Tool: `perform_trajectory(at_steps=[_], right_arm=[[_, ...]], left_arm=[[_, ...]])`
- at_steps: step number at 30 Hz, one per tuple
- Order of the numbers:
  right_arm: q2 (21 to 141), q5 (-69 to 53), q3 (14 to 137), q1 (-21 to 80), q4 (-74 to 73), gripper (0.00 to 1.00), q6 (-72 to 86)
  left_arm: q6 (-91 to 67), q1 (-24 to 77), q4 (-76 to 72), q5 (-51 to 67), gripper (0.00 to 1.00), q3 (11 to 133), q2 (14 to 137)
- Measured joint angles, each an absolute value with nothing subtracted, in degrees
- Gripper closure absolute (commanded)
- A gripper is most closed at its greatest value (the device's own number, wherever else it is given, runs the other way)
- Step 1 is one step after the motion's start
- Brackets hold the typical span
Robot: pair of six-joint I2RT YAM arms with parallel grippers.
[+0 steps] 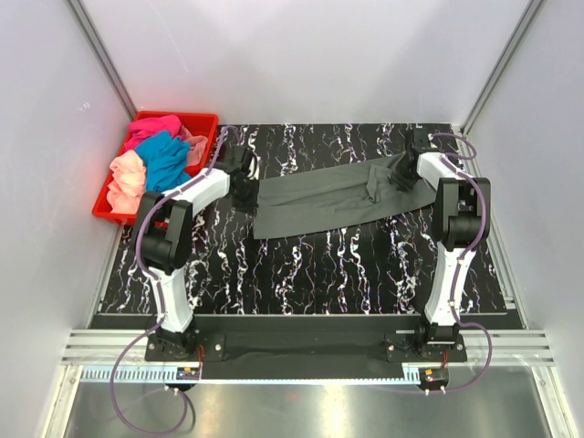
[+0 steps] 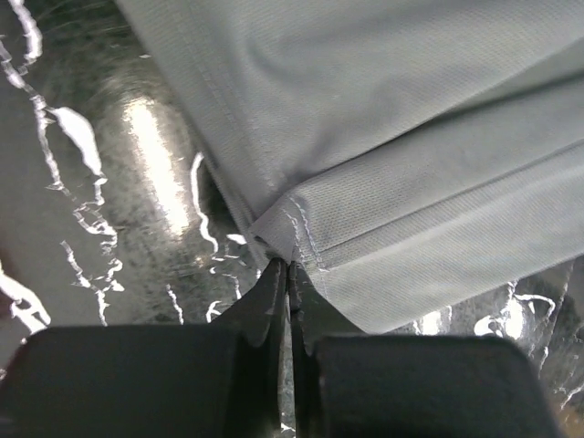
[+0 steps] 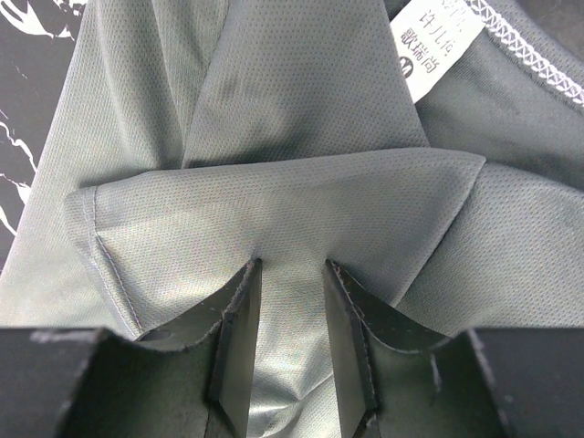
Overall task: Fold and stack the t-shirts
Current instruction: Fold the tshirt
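Note:
A dark grey t-shirt (image 1: 328,201) lies as a long folded strip across the black marbled table. My left gripper (image 1: 246,196) is at its left end, shut on the stitched hem corner (image 2: 301,233), with its fingertips (image 2: 289,265) pressed together. My right gripper (image 1: 397,178) is at the bunched right end near the collar, its jaws open with grey cloth (image 3: 292,182) between and under the tips (image 3: 292,265). The white neck tag (image 3: 436,46) shows just beyond. Magenta-pink (image 1: 155,126), teal-blue (image 1: 169,157) and peach (image 1: 128,178) shirts lie heaped in the crate.
The red plastic crate (image 1: 203,119) stands at the table's far left corner, close behind my left arm. White walls enclose the table on three sides. Black marbled tabletop (image 1: 319,274) lies in front of the shirt.

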State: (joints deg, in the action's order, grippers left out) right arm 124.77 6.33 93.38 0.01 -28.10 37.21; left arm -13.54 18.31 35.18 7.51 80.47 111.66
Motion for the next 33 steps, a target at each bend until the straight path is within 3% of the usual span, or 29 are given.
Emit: perform_trajectory(at_steps=[5,7,8,12,15,21,25,28,33], right_arm=[[124.8,4.8,92.9,-0.9,-26.7,0.59,37.0],[124.6,4.5,92.3,-1.0,-25.2,0.59,36.7],[124.4,4.3,91.8,-1.1,-24.5,0.59,36.5],[124.0,3.2,91.0,-1.4,-22.7,0.58,35.2],[124.4,1.1,91.6,-1.6,-22.0,0.58,33.1],[130.7,-3.0,101.6,-1.6,-23.7,0.55,29.1],[133.8,-5.3,107.8,-1.6,-25.0,0.47,26.2],[133.0,-7.1,108.3,-1.6,-25.4,0.36,25.0],[125.1,-8.3,103.7,-1.6,-27.0,0.35,24.8]], left_arm=[[-14.2,18.3,36.1,6.2,0.98,81.0,113.2],[-14.6,18.3,36.5,5.9,0.84,81.1,114.1],[-14.8,18.3,36.8,5.7,0.66,81.1,114.5],[-15.6,18.3,38.1,5.1,0.38,81.9,115.0],[-16.3,18.3,39.1,4.7,0.31,83.0,115.0],[-15.6,18.3,42.3,3.3,0.27,85.6,112.2],[-12.5,18.3,42.9,3.2,0.27,92.9,112.0],[-9.6,17.7,43.1,4.1,0.29,100.8,114.7],[-4.4,16.3,42.1,6.2,0.3,109.8,124.0]])
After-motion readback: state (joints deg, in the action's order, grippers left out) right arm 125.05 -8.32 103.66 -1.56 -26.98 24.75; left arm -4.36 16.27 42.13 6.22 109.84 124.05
